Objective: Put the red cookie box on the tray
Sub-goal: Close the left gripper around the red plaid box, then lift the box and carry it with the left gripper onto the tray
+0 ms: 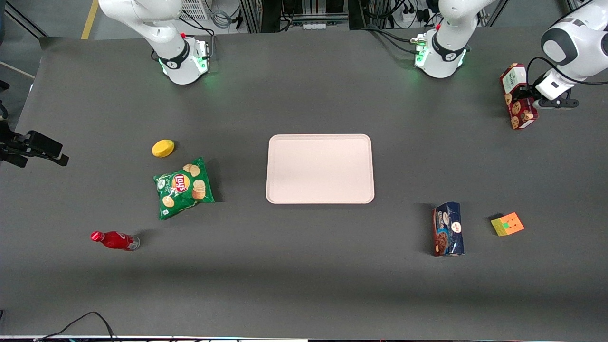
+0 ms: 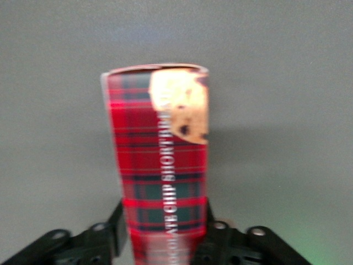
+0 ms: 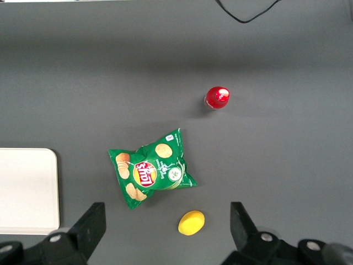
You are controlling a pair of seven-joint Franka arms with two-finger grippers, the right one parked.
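Front view, one tool (image 1: 526, 97) clamped on one red cookie box (image 1: 517, 97), one tray (image 1: 319, 168), well apart.

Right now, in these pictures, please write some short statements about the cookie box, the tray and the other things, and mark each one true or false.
1. The end effector is shut on the red cookie box. True.
2. The tray holds the blue cookie package. False: the tray is bare; the package lies on the table.
3. The red cookie box rests on the tray. False: it is at the working arm's end of the table.
4. A cube lies beside the blue package. True.
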